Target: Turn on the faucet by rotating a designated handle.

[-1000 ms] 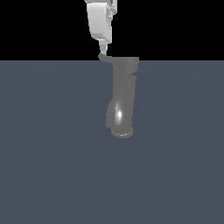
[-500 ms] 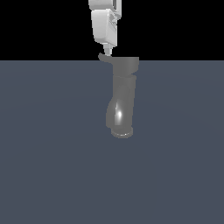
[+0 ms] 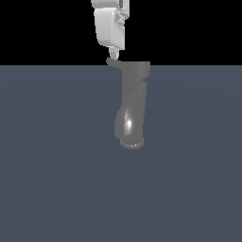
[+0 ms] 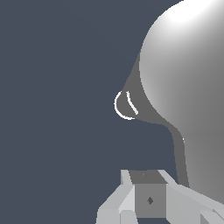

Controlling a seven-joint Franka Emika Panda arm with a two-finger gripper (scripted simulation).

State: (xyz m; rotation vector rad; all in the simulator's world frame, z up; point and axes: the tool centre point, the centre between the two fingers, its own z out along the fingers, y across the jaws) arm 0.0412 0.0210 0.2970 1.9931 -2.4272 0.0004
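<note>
The faucet is a glossy grey curved pipe with a flared rim at its low end and a wider cap on top. The handle, a small thin lever, juts from the cap toward the exterior view's left. My white gripper hangs straight above the handle, its tip just over the lever's end. In the wrist view the cap fills one side as the faucet, and the handle runs as a thin strip down to my gripper. The fingers show no gap between them and hold nothing.
A flat dark grey floor spreads all around the faucet. Black background lies behind the arm.
The gripper has shifted slightly toward the exterior view's right and a little lower, over the handle's end. The faucet and handle have not visibly moved.
</note>
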